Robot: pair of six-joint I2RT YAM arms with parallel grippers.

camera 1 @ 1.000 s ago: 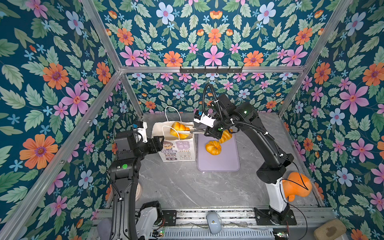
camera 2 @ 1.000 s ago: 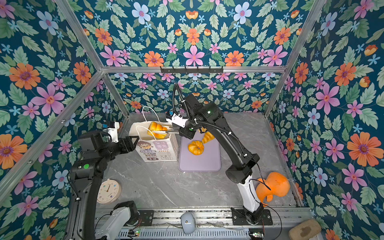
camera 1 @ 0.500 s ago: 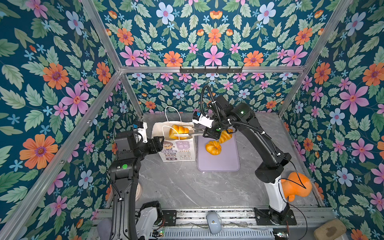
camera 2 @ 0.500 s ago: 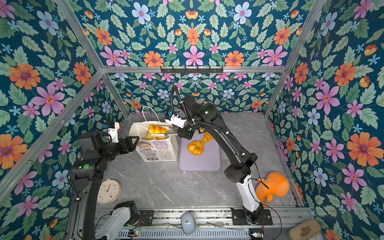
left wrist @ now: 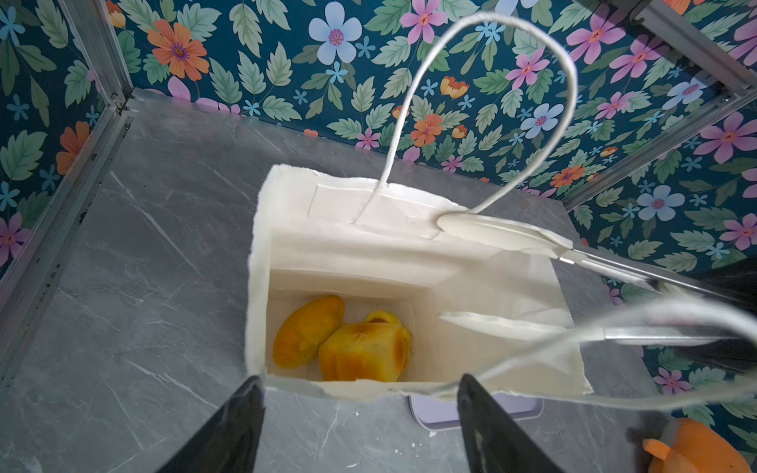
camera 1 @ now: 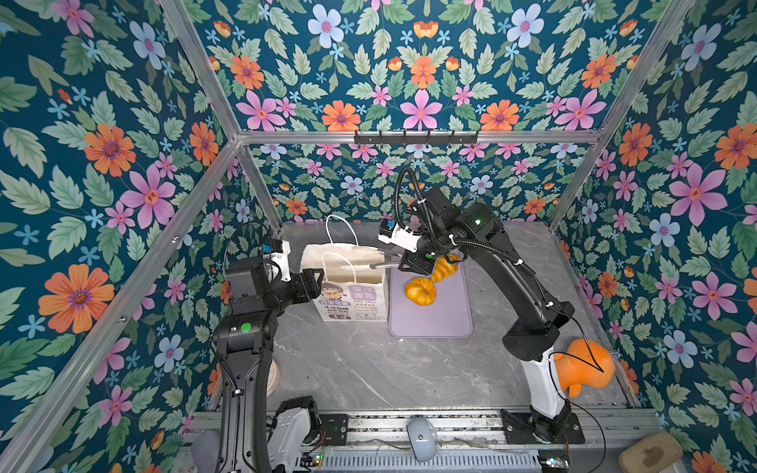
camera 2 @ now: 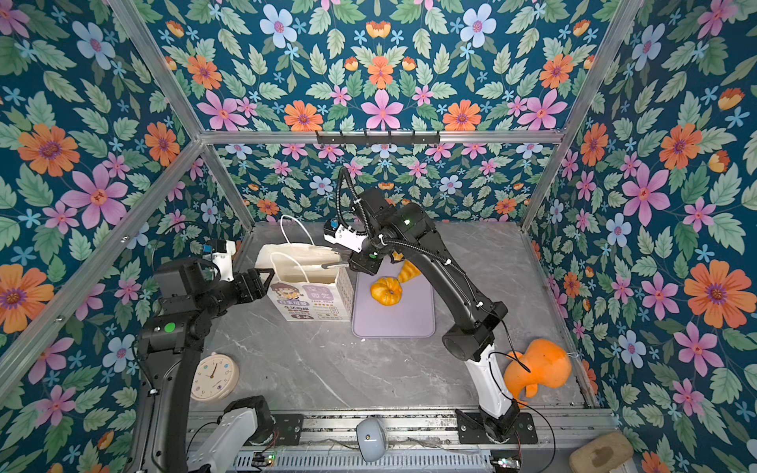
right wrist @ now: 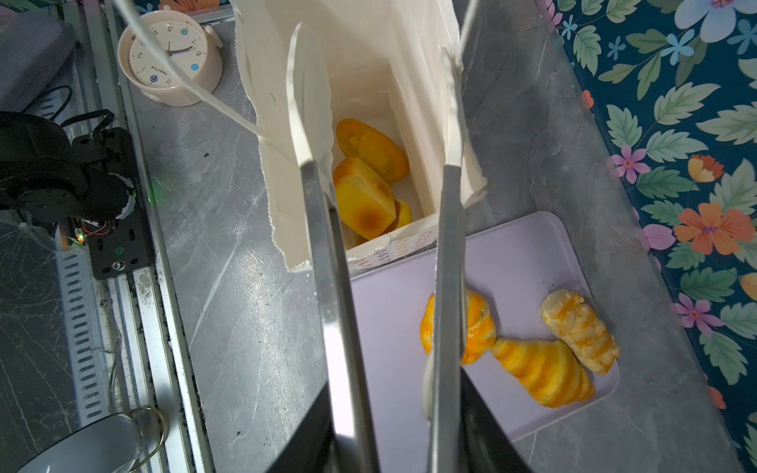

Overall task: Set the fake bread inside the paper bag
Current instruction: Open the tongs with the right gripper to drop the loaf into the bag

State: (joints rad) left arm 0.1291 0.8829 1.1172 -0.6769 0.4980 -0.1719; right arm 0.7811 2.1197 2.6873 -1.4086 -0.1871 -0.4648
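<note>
paper bag (camera 1: 352, 297) upright mid-frame, mouth open | block loaf (left wrist: 360, 352), oval roll (left wrist: 307, 331) on its floor | pumpkin bun (camera 1: 421, 290), croissant (right wrist: 540, 368) on lilac tray (camera 1: 434, 321) just right | right gripper (right wrist: 372, 41) spread, empty, over mouth | left gripper (left wrist: 360, 381) spread at left rim

Left gripper (camera 1: 315, 282) points toward 3 o'clock, jaws wide; right gripper (camera 1: 404, 261) reaches toward 9 o'clock, jaws slightly parted, empty.

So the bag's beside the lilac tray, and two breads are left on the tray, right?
Not quite: three are left on the tray, as the right wrist view shows: a pumpkin bun, a croissant and a braided pastry. The bag is beside it.
</note>
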